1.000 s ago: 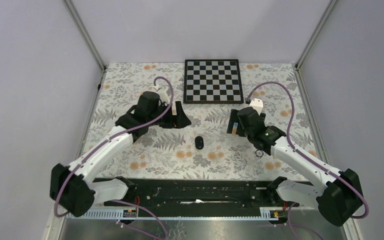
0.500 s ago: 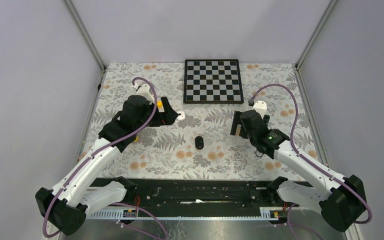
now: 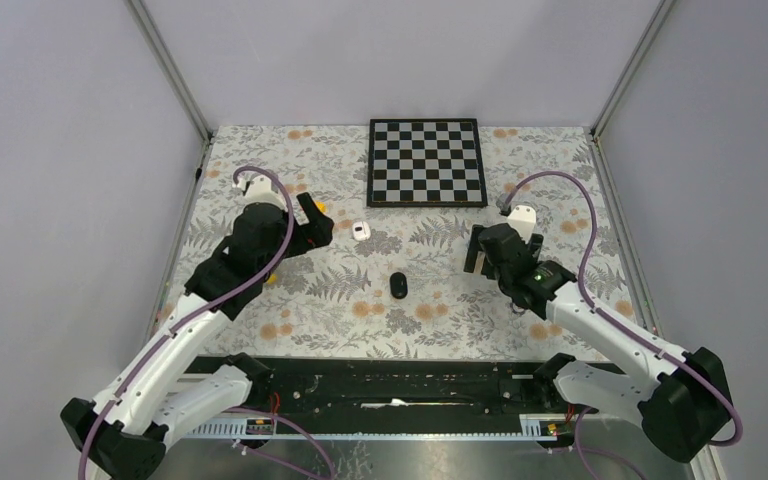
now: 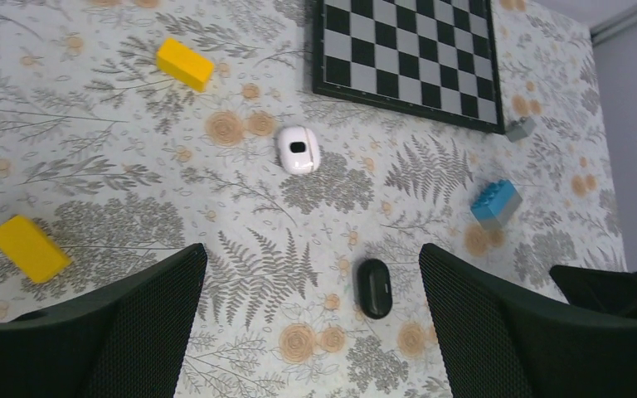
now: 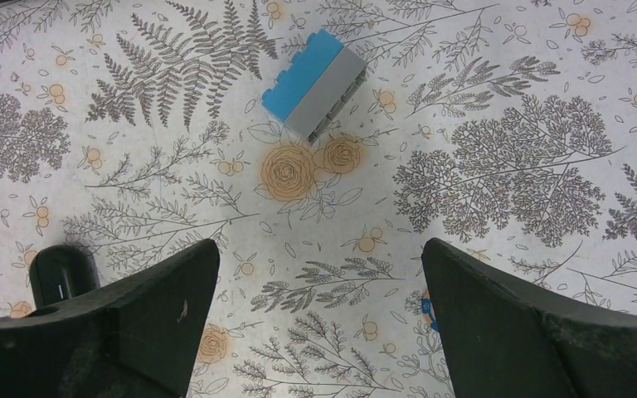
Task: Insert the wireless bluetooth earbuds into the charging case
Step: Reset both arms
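**Desk:** Grippers?
**Photog:** L gripper (image 3: 318, 222) & R gripper (image 3: 474, 250) both hang w/ jaws wide apart, nothing held.
**Desk:** Task items?
**Photog:** White charging case (image 4: 298, 150) lies on floral cloth (image 3: 260, 170), near chessboard's (image 3: 426, 162) near-left corner, beside L gripper. Black oval case (image 4: 374, 288) mid-table. Earbuds too small to pick out.

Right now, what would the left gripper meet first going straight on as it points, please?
Probably bare tablecloth ahead of the left gripper; the white charging case lies just beside that line, though depth is unclear.
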`<state>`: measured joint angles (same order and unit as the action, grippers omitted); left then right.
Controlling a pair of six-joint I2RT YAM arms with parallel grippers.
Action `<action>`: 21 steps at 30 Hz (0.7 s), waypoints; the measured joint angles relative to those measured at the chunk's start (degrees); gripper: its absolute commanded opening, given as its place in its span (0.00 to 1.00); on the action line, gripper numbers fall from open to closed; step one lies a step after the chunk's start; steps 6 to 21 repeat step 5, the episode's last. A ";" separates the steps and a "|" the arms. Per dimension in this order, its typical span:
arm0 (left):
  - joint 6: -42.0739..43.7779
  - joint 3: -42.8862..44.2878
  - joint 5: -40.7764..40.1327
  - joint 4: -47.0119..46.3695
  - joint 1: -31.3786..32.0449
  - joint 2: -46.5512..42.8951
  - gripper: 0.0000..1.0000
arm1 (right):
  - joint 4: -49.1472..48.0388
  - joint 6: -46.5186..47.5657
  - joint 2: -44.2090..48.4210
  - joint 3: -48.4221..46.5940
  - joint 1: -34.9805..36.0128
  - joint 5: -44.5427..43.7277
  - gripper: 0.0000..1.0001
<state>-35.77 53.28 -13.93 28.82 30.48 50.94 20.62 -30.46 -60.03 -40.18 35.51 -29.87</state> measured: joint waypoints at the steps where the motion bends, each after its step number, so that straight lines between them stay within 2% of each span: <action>1: -0.07 -0.59 -0.94 0.02 0.00 -0.46 0.99 | -0.02 -0.07 -0.13 0.00 0.00 -0.15 1.00; 21: 0.13 -2.16 -2.32 0.02 0.00 -1.53 0.99 | -0.11 -0.52 -0.13 0.02 -0.02 -0.76 1.00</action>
